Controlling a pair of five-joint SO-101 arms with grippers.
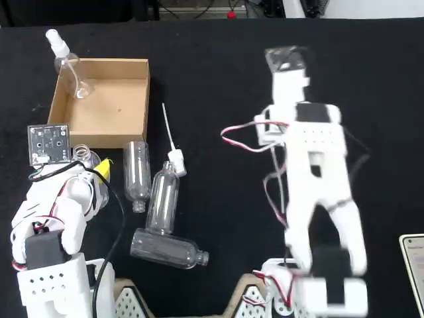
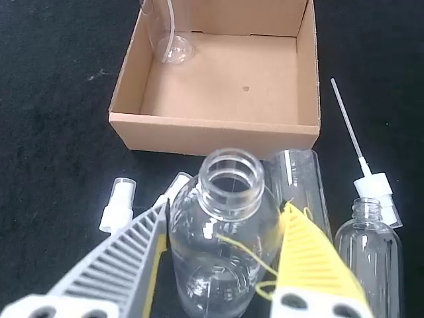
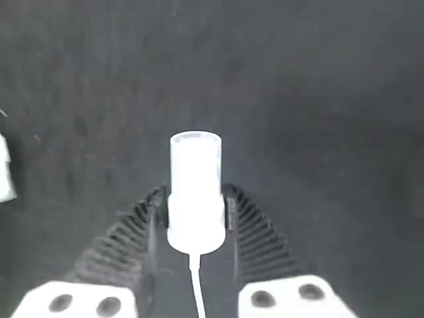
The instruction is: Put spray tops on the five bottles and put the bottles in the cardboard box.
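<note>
The left gripper (image 2: 224,232) clenches 1 open bottle (image 2: 228,175) upright, just beside the cardboard box's (image 2: 212,136) near wall. The right gripper (image 3: 194,195) grasps a spray top (image 3: 195,172). Best, I judge, to keep the bottle upright and feed the tube straight into the neck — then press squarely.

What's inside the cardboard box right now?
One clear bottle with a spray top leans in a far corner of the cardboard box. In the left wrist view, its near wall hides a strip of floor.
</note>
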